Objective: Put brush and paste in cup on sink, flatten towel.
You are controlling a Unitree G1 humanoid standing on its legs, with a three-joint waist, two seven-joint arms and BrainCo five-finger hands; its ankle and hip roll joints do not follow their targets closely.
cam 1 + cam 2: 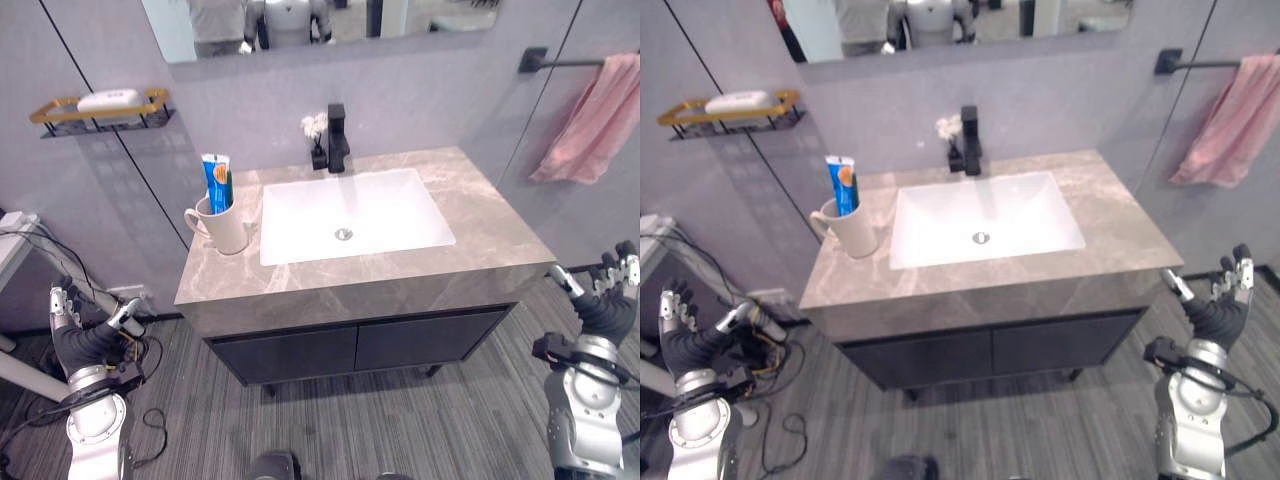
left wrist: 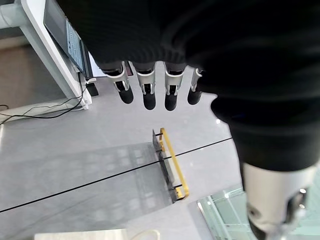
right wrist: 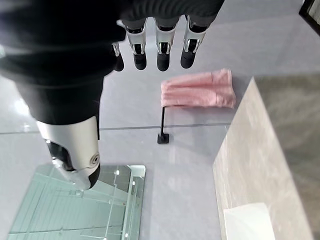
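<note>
A white cup (image 1: 225, 226) stands on the left of the grey marble sink counter (image 1: 480, 215), holding a blue toothpaste tube (image 1: 215, 179) and a brush (image 1: 228, 186) upright. A pink towel (image 1: 595, 121) hangs bunched on a black wall bar (image 1: 560, 63) at the right; it is also seen as the pink towel (image 3: 199, 90) past my right fingers. My left hand (image 1: 80, 340) is low at the left of the counter, fingers straight, empty. My right hand (image 1: 610, 300) is low at the right, below the towel, fingers straight, empty.
A white basin (image 1: 350, 212) with a black tap (image 1: 337, 140) sits in the counter's middle. A gold wall shelf (image 1: 100, 108) with a white soap bar is at the upper left. A mirror (image 1: 320, 20) hangs above. Dark cabinet doors (image 1: 360, 345) front the counter.
</note>
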